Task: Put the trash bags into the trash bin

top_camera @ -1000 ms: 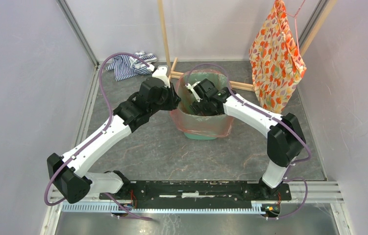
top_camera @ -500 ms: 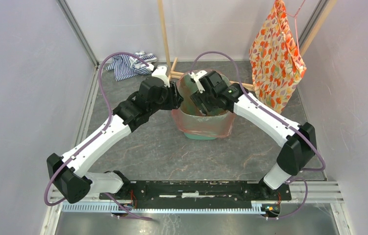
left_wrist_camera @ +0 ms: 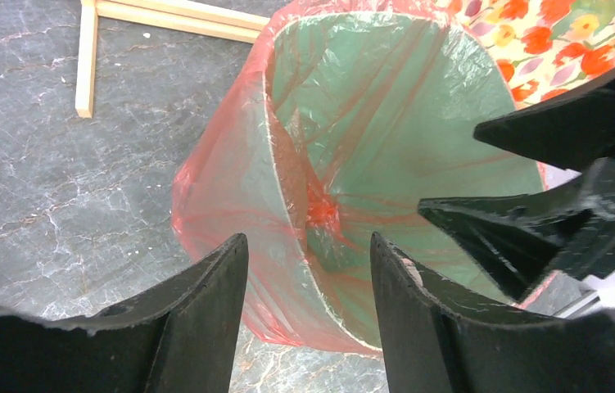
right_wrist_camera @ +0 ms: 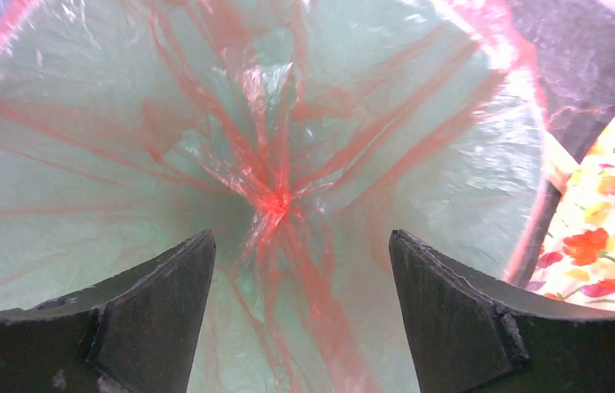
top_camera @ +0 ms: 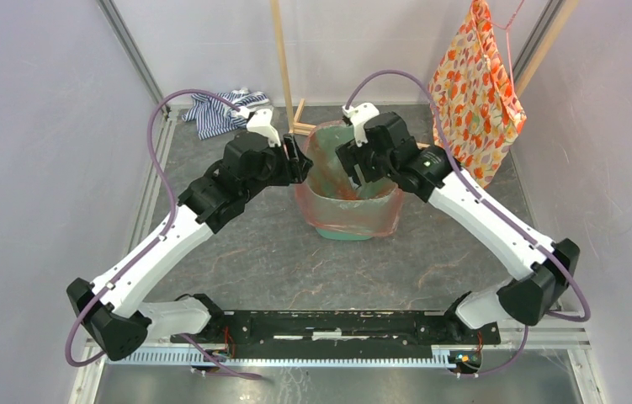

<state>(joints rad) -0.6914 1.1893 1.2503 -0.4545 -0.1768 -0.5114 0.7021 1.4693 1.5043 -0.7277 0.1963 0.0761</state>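
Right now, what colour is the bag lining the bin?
The bag is translucent red-orange; right wrist view.

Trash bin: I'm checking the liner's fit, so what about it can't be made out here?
- Top external: far-right rim of the trash bin, behind the right gripper.
- Top external: its left rim, behind the left gripper.
- Right wrist: near edge of the trash bag, behind that gripper's fingers.

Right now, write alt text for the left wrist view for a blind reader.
A mint-green trash bin lined with a red-orange trash bag, its edge folded over the rim, fills the view. The left gripper, open, frames the near rim; the right gripper hangs over the mouth at right.
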